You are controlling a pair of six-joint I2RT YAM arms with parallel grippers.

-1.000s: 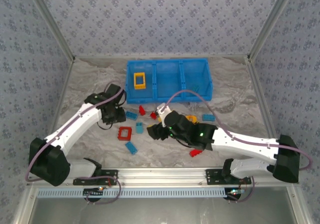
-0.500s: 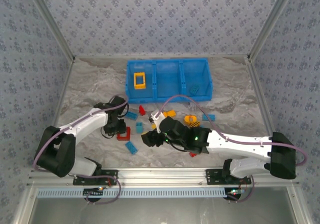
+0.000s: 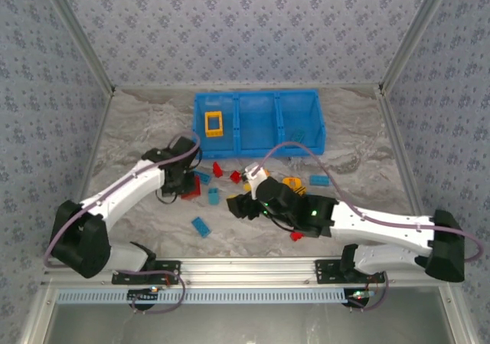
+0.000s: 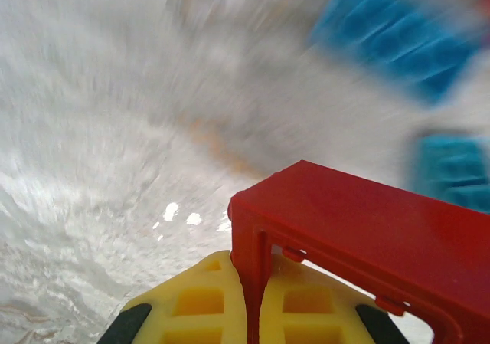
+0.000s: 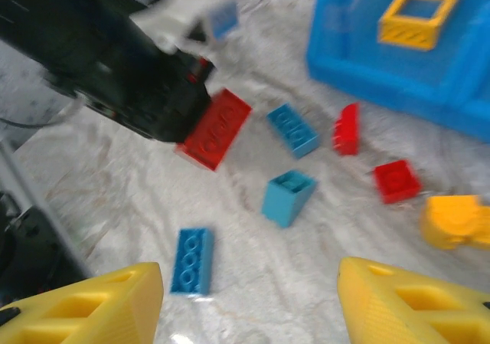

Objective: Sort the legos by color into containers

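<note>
Left gripper [image 3: 186, 185] clamped tight on a red frame [image 4: 367, 229] (wrist view blurry, can't tell if it touches down), over the table [image 3: 138, 129] left of centre, near the front left corner of the bin [image 3: 222, 149]. Right gripper [image 5: 253, 298] spread wide, nothing between its fingers [image 5: 99, 298], above loose legos mid-table: blue brick [image 5: 191, 260], red brick [image 5: 396, 181]. Yellow frame [image 3: 213, 122] lies in the bin's left compartment.
</note>
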